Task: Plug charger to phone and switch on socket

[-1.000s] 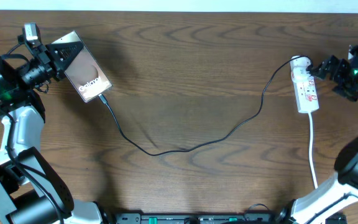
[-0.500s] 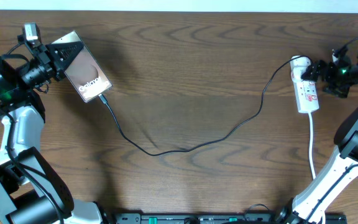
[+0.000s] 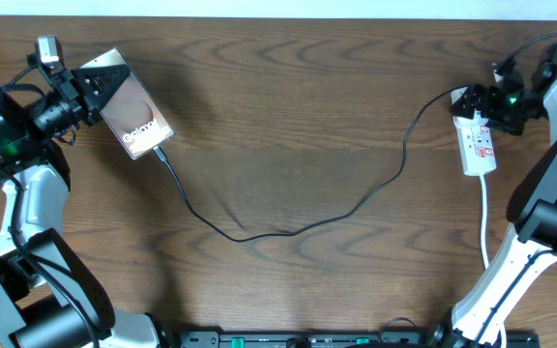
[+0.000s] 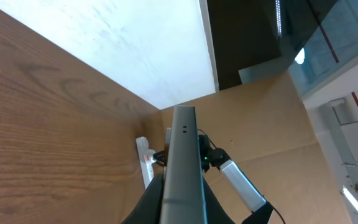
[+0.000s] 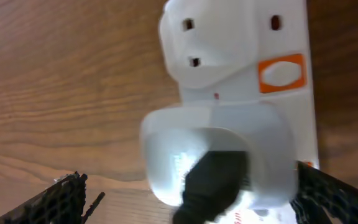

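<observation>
wooden table (image 3: pixel 288 116), socket (image 3: pixel 479 150) long axis near-far

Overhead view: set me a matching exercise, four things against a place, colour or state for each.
Things:
1. phone
2. charger
3. socket
4. right gripper

Descriptions:
A. open, at the socket's far end
B. white, on the right side
C. clamped in the shut left gripper
D. black, trailing across the middle

Pairs: 1-C, 2-D, 3-B, 4-A.
</observation>
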`<state>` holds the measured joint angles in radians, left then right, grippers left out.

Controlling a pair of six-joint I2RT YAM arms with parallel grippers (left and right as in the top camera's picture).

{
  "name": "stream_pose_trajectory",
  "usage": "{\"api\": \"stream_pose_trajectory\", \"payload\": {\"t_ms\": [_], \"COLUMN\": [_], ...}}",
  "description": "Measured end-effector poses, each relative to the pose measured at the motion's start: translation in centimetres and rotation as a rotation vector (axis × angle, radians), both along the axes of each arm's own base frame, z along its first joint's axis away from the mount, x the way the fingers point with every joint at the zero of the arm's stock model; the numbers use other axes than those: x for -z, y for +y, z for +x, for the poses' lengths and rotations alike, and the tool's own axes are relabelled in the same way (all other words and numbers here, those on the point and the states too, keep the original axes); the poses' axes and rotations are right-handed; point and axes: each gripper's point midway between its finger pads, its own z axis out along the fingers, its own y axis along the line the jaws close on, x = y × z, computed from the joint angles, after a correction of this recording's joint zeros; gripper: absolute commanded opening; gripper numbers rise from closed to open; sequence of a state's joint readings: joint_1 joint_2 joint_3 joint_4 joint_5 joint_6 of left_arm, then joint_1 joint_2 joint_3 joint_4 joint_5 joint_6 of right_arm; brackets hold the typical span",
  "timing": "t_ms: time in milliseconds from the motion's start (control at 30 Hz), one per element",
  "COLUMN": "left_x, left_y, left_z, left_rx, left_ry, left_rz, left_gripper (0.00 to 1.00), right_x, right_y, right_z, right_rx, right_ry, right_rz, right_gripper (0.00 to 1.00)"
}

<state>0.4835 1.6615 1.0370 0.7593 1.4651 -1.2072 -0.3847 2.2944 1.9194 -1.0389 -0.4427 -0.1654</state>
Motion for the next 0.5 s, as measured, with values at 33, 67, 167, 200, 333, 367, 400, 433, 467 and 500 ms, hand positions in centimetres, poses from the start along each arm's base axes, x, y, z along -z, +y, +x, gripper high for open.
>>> {"api": "stream_pose_trajectory", "payload": {"t_ms": [33,67,167,200,333,367,400,433,467,500], "left_x": [0.0,0.0,0.0,0.0,0.0,0.0,0.0,0.0,0.0,0.0], "left_y": [0.0,0.0,0.0,0.0,0.0,0.0,0.0,0.0,0.0,0.0], "left_z": [0.01,0.01,0.0,0.01,0.0,0.0,0.01,0.01,0.0,0.0], "left_rx": [0.0,0.0,0.0,0.0,0.0,0.0,0.0,0.0,0.0,0.0], "left_ry": [0.0,0.0,0.0,0.0,0.0,0.0,0.0,0.0,0.0,0.0], "left_rz": [0.0,0.0,0.0,0.0,0.0,0.0,0.0,0.0,0.0,0.0], "left_gripper": [0.07,0.07,0.08,0.07,0.07,0.07,0.08,0.07,0.07,0.08], "right_x": [0.01,0.01,0.02,0.02,0.07,0.08,0.07,0.08,0.08,0.08], "right_y": [0.0,-0.01,0.0,0.01,0.02,0.03,0.05,0.06,0.06,0.06], "right_z": [0.01,0.0,0.0,-0.04,-0.15,-0.17,-0.16,-0.16,-0.16,-0.17], "right_rx": [0.003,0.006,0.021,0.027,0.054,0.061,0.07,0.076,0.078,0.08], "right_ry": [0.002,0.003,0.01,0.013,0.029,0.033,0.036,0.039,0.04,0.041], "right_rz": [-0.002,-0.001,0.003,0.006,0.015,0.017,0.02,0.022,0.023,0.023], "right_gripper": [0.99,0.99,0.99,0.99,0.99,0.99,0.99,0.99,0.99,0.99]}}
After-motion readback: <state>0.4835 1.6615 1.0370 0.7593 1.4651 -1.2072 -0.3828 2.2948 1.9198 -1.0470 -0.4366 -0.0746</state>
